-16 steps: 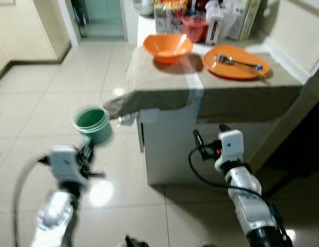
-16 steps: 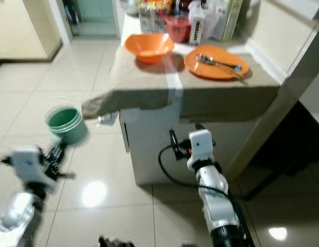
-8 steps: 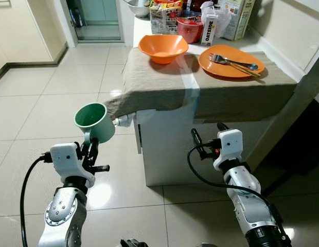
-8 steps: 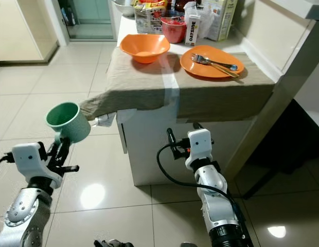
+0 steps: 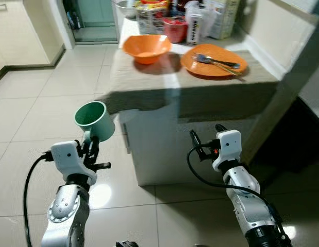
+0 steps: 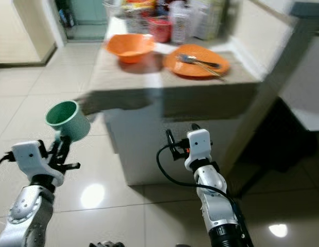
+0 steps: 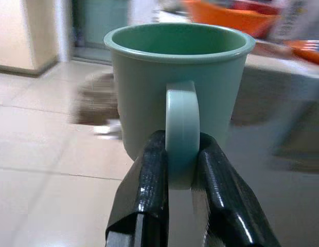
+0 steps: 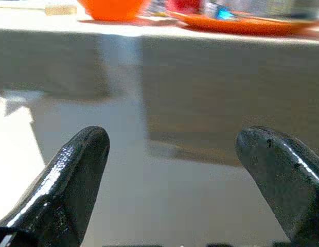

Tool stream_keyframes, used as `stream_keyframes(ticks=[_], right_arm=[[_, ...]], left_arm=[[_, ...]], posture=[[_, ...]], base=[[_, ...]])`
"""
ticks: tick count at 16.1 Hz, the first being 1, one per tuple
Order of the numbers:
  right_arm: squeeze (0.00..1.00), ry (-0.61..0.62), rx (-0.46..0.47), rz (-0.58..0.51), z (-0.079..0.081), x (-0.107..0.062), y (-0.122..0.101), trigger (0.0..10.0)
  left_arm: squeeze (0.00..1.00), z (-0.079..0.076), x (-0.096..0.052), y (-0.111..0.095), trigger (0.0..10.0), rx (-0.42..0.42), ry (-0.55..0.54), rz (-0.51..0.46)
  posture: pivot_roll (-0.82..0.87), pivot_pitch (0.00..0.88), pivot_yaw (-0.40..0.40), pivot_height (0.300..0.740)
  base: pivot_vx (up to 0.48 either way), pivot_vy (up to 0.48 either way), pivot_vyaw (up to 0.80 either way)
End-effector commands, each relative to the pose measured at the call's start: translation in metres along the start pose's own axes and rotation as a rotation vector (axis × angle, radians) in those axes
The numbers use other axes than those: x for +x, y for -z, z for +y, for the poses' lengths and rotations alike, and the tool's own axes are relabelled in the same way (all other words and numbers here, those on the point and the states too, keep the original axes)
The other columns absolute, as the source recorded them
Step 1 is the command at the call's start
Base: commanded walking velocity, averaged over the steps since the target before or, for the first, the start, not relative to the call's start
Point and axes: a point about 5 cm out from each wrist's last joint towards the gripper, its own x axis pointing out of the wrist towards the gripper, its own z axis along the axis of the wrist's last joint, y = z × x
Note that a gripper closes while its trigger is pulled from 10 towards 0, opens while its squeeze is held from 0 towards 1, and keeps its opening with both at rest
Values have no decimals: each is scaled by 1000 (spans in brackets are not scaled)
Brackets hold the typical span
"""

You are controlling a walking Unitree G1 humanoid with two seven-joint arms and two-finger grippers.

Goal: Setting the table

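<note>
A green mug (image 5: 93, 120) is held upright by its handle (image 7: 181, 134) in my left gripper (image 5: 90, 147), which is shut on it, low and to the left of the table. The table (image 5: 149, 87) has a grey-brown cloth over it. On it sit an orange bowl (image 5: 146, 47) and an orange plate (image 5: 213, 60) with a fork and another utensil (image 5: 217, 60) across it. My right gripper (image 5: 206, 140) is open and empty, held in front of the table's white base below the cloth edge; its fingers (image 8: 77, 175) stand wide apart.
Cartons, a red cup (image 5: 176, 29) and food packets (image 5: 149, 15) crowd the table's far end. A wall and dark gap lie to the right (image 5: 303, 103). Glossy tiled floor (image 5: 36, 103) spreads to the left toward a doorway (image 5: 92, 20).
The whole view has shifted a little, so the table sits further left and is blurred; the camera moved. The mug stays held in my left gripper.
</note>
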Motion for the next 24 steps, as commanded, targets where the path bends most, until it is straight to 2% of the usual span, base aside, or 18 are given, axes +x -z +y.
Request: stream_keyframes(ticks=[1,8,18,24], right_arm=[[0,-4,-3,11,1,1,1,10000],[0,-21,2,14,7,2,2,10000],[0,-14,-20,-8,6,4,0,10000],[0,-14,-9,7,8,3,3,10000]], left_arm=[[0,1,1,-2,0,6,1,3],[0,7,17,-9,0,20,-62,-13],[0,-9,36,-12,0,-16,-60,-16],[0,-14,41,-11,0,-36,-83,-7]], posture=[[-152,0,64,740],[-155,0,73,740],[-185,0,90,740],[-184,0,87,740]], base=[[0,-480,0],[0,-480,0],[0,-476,0],[0,-469,0]])
